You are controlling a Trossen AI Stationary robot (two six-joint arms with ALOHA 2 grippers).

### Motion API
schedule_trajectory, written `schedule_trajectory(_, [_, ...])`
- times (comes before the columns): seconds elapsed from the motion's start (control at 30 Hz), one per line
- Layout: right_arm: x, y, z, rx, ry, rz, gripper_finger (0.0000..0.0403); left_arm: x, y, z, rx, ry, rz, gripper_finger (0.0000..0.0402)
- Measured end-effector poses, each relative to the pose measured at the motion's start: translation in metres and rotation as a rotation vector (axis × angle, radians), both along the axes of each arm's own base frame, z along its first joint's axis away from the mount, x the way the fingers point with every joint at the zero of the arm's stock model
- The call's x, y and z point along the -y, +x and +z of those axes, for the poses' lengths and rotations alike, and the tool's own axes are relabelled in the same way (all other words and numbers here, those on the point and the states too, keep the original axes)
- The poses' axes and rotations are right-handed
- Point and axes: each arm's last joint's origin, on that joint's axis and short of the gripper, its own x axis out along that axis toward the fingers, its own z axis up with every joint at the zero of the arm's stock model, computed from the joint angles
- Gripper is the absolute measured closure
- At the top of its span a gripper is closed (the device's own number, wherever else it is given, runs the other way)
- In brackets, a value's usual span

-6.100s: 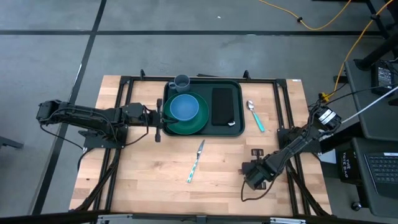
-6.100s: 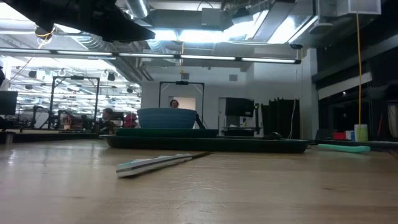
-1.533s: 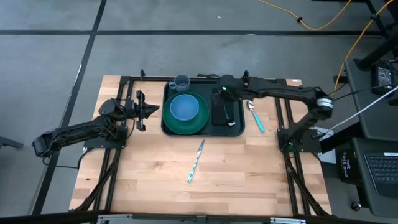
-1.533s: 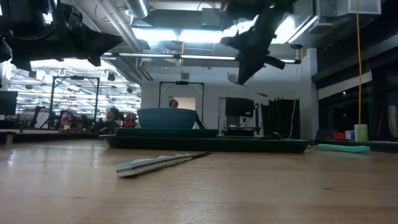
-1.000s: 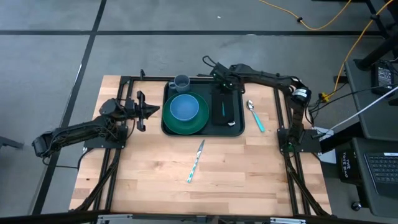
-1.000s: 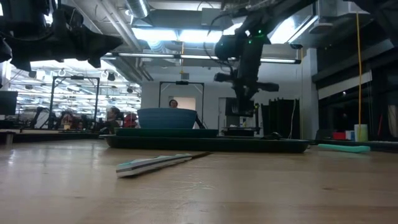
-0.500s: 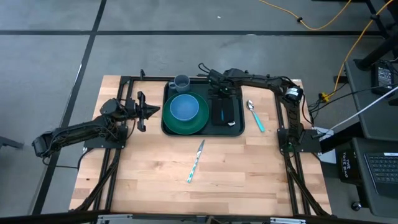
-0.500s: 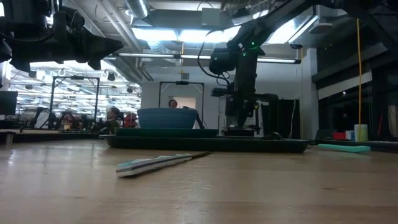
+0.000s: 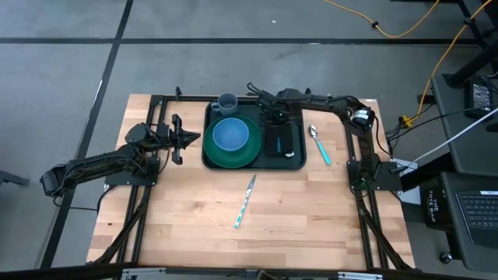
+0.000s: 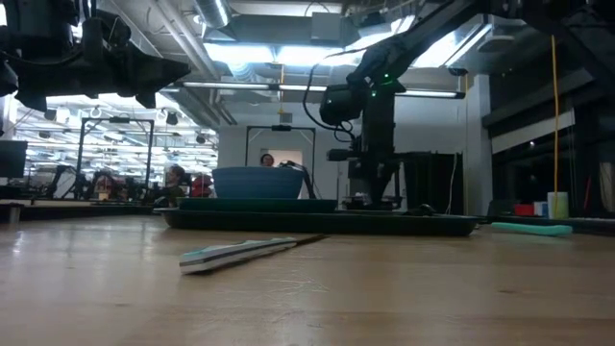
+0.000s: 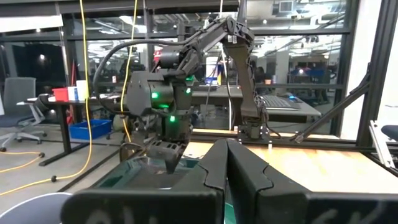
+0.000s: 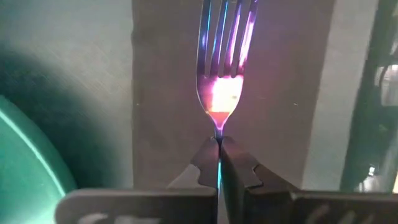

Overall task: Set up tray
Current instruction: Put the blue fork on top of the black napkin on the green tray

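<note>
right wrist view | right hand clamped on fork | left hand together

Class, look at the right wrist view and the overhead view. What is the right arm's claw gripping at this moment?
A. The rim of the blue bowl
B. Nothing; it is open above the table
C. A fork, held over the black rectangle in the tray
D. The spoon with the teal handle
C: the right claw is shut on the fork, whose tines point out over the black rectangle in the tray.
</note>
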Motion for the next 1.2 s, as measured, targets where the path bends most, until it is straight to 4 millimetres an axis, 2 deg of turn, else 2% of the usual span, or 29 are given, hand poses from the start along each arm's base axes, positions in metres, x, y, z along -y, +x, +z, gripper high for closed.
schedule_trajectory(0.3, [0.002,0.002,-0.008,-0.017,-0.010,0.001,0.0400,0.000,0.000,0.000,0.001,0.000,0.000,0.0399])
schedule_trajectory(0.87, [0.002,0.001,-0.008,-0.030,-0.025,0.010,0.0399,0.000,0.000,0.000,0.001,0.000,0.000,0.0397])
schedule_trajectory(1.2, [0.000,-0.004,-0.025,-0.041,-0.006,0.020,0.0399,0.000,0.000,0.000,0.001,0.000,0.000,0.0399])
